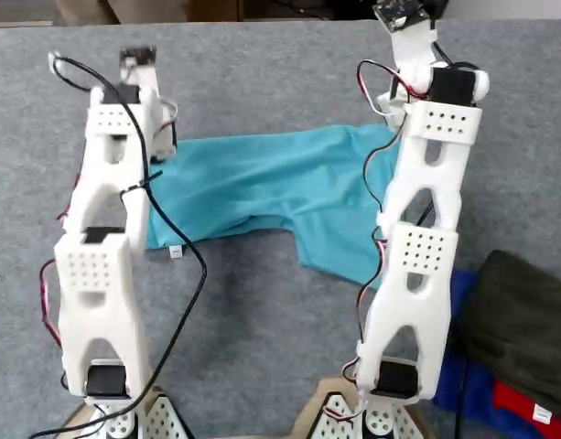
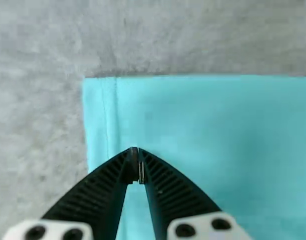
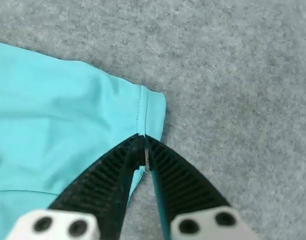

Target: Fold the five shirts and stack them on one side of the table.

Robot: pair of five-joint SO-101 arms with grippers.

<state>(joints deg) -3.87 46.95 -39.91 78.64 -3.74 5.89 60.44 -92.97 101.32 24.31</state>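
A teal shirt (image 1: 262,183) lies spread across the grey table between the two arms, its near edge rumpled. My left gripper (image 1: 163,142) is at the shirt's left end. In the left wrist view its black fingers (image 2: 136,165) meet tip to tip on the teal fabric (image 2: 217,125), just inside the stitched hem corner. My right gripper (image 1: 393,123) is at the shirt's far right corner. In the right wrist view the gripper (image 3: 144,150) is shut on the hemmed edge of the teal cloth (image 3: 53,110), and a sliver of fabric shows between the fingers.
A pile of folded shirts lies at the near right of the table: a dark green one (image 1: 518,320) on top of a blue one (image 1: 468,375) and a red one (image 1: 527,407). Grey felt table (image 1: 262,311) stretches bare in front of the teal shirt.
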